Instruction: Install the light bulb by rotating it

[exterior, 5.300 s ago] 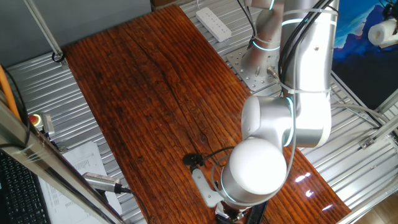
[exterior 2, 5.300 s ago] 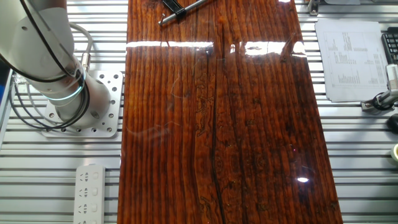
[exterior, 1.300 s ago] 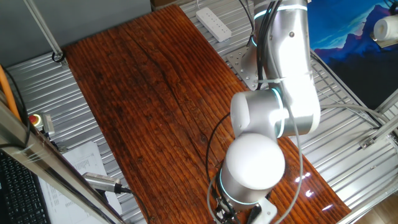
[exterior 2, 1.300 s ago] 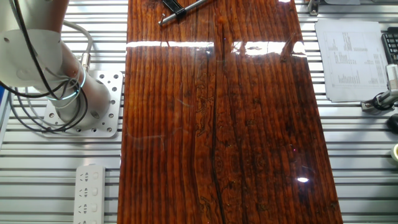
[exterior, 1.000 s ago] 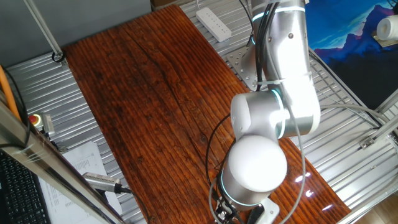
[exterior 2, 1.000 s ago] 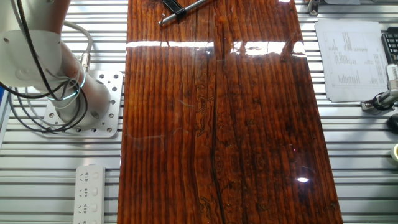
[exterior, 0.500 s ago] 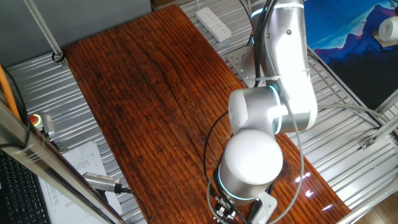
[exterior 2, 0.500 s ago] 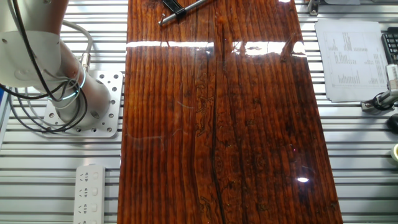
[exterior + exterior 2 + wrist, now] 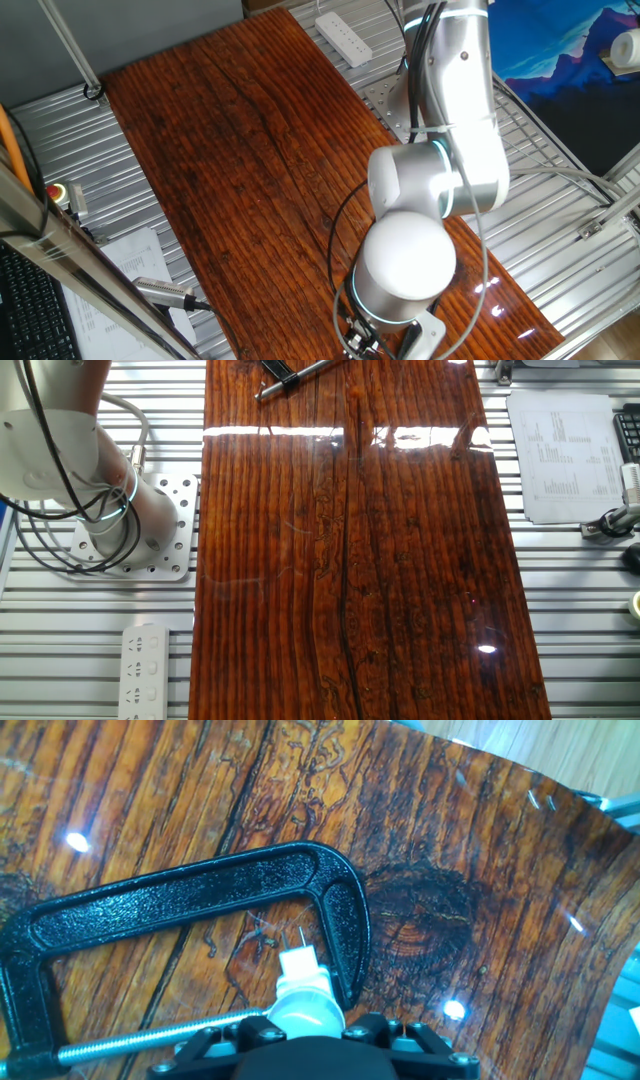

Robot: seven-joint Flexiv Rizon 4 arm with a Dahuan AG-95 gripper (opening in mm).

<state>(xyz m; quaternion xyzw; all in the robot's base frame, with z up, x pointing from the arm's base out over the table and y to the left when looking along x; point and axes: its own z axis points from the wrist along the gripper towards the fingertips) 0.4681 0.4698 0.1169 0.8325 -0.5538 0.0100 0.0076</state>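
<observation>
In the hand view the light bulb (image 9: 307, 1013) shows as a pale rounded dome right in front of my gripper (image 9: 306, 1023). The black jaws sit tight against both of its sides, shut on it. Beyond the dome a white lumpy cylindrical piece (image 9: 298, 972) with two thin pins continues in line. It stands inside the bow of a black C-clamp (image 9: 200, 890), whose threaded screw (image 9: 150, 1036) runs along the bottom. In one fixed view the arm's big white joint (image 9: 407, 260) covers the gripper (image 9: 365, 343) at the near table edge; bulb and clamp are hidden there.
The wooden table top (image 9: 350, 560) is glossy with glare spots. A white power strip (image 9: 343, 37) lies beside the robot base (image 9: 135, 525). Printed sheets (image 9: 560, 455), a red button (image 9: 57, 191) and a metal-handled tool (image 9: 165, 291) lie on the metal frame.
Since 5.3 s ago the arm has straightened up and the wrist has turned. Over the last second the elbow joint stayed where it was.
</observation>
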